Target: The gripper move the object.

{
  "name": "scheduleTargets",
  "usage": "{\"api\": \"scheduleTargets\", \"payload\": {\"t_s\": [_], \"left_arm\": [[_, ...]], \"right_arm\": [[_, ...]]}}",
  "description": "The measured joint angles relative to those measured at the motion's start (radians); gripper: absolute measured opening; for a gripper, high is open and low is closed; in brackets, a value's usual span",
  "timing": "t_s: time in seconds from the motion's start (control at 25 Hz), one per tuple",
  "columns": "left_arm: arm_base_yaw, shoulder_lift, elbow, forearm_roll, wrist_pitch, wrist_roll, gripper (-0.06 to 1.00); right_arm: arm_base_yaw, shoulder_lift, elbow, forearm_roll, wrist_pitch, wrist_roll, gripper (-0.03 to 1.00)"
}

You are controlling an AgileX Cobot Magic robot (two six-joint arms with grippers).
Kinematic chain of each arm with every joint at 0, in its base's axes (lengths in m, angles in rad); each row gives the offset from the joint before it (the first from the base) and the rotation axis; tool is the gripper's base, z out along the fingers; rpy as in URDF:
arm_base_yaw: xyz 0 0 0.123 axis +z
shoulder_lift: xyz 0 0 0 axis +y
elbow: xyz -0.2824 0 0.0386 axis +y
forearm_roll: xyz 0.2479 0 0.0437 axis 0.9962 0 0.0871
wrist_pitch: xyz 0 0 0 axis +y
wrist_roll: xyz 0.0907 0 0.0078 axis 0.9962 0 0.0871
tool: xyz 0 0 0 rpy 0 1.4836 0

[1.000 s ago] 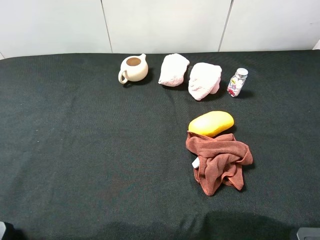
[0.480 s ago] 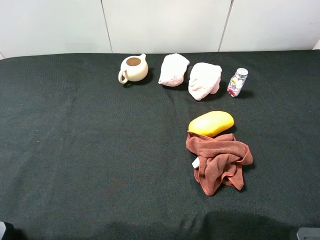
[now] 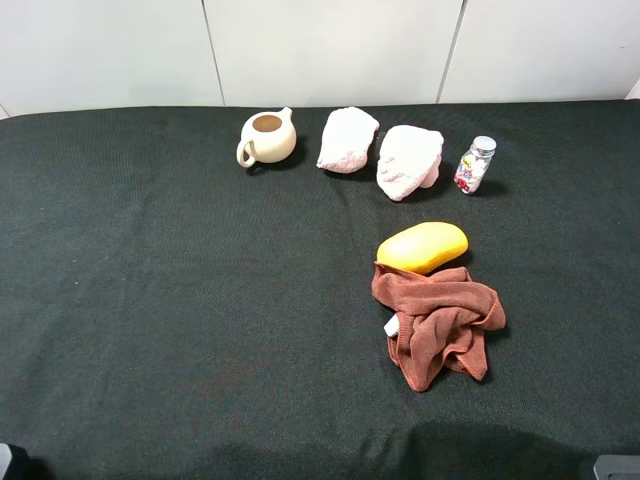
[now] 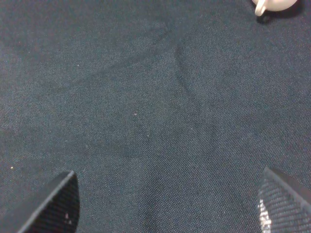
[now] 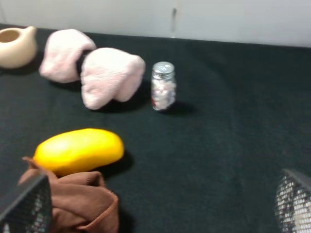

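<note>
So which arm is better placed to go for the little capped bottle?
Likely the right. The bottle stands on the right of the table, and the right gripper, open, already faces it. The left gripper looks at bare cloth near the teapot.

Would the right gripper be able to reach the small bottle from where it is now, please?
Probably yes: the right gripper is open, and the bottle stands upright ahead with bare cloth between; the pink towel sits beside it, apart.

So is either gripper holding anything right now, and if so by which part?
Nothing is held. The left gripper is open over bare cloth, and the right gripper is open too, apart from the bottle, which stands untouched on the table.
</note>
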Motion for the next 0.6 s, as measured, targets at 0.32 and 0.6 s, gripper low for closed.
{"api": "scheduleTargets", "payload": {"t_s": [0.32,0.6], "left_arm": [[0.0,0.0,0.0,0.0,0.0,0.0,0.73],[0.0,0.0,0.0,0.0,0.0,0.0,0.73]], "right_arm": [[-0.111,0.0,0.0,0.032,0.0,-0.037,0.69],[-0.111,0.0,0.0,0.068,0.0,-0.058,0.69]]}}
